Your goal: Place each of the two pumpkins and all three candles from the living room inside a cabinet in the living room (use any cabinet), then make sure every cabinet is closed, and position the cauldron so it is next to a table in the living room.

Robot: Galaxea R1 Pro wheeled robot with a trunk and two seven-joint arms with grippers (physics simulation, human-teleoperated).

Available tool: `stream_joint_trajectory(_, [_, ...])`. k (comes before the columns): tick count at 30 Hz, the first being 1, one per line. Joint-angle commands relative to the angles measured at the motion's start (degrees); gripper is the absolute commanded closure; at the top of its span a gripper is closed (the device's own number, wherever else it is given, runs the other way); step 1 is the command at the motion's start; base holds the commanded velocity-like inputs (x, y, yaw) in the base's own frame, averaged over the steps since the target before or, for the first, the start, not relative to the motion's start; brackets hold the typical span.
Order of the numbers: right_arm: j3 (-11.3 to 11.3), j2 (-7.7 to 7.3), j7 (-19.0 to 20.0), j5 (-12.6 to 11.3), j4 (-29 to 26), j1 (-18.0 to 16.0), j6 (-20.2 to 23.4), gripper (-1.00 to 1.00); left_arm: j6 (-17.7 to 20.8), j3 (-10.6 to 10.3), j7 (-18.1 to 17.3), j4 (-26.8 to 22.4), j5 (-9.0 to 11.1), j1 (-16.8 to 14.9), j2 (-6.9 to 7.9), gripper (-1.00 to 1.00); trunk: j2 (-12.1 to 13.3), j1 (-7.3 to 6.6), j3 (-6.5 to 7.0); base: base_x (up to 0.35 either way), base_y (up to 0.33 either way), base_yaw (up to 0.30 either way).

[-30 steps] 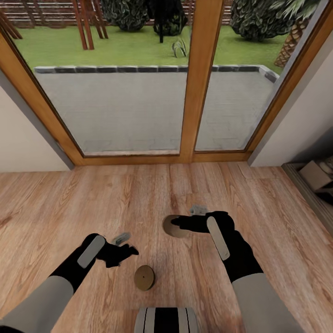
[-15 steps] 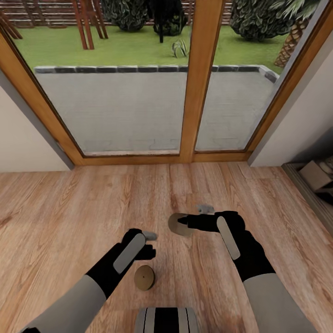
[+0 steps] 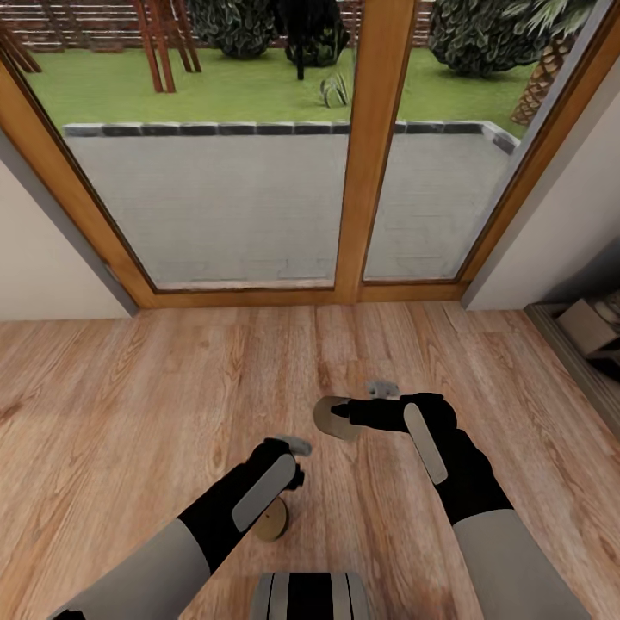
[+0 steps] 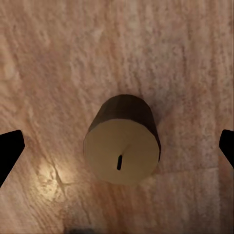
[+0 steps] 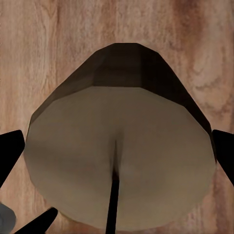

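Swinging in over the second candle (image 4: 122, 146) on the floor (image 3: 129, 387), the left tool (image 3: 288, 469) now hangs above it, wide open, so a grab looks next. Right tool (image 3: 344, 418) already grips the first candle (image 3: 331, 419).

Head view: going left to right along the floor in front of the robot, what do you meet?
Left gripper over a candle on the floor → candle in the right gripper → right gripper → open shelf unit at the right edge.
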Motion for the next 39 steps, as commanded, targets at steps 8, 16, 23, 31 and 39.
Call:
stream_joint_trajectory(8, [0.09, 0.18, 0.01, -0.08, 0.08, 0.0, -0.01, 1.0, -6.78, -1.2, -0.5, 0.66, 0.11, 0.02, 0.66, -1.0, 0.0, 0.0, 0.0, 0.0, 0.0, 0.0])
stream_joint_trajectory(16, [0.1, 0.26, 0.01, -0.08, 0.25, 0.0, -0.01, 1.0, -12.23, -1.25, -10.72, 0.9, 0.37, 0.03, 4.14, -1.0, 0.0, 0.0, 0.0, -0.1, 0.0, 0.0])
stream_joint_trajectory(23, [0.1, 0.26, 0.01, -0.08, 0.27, 0.0, -0.01, 1.0, -12.41, -1.28, -16.46, 4.61, 0.25, 0.03, 4.53, -1.0, 0.0, 0.0, 0.0, -0.021, 0.0, 0.0])
stream_joint_trajectory(31, [0.1, 0.28, 0.01, -0.08, 0.35, 0.0, -0.01, 1.0, -12.45, -1.21, -17.78, 5.41, 0.39, 0.03, 4.75, -1.0, 0.0, 0.0, 0.0, -0.115, 0.0, 0.0])
stream_joint_trajectory(39, [0.1, 0.28, 0.01, -0.08, 0.35, 0.0, -0.01, 1.0, -12.45, -1.14, -17.96, 5.47, 0.4, 0.03, 4.85, -1.0, 0.0, 0.0, 0.0, -0.096, 0.0, 0.0])
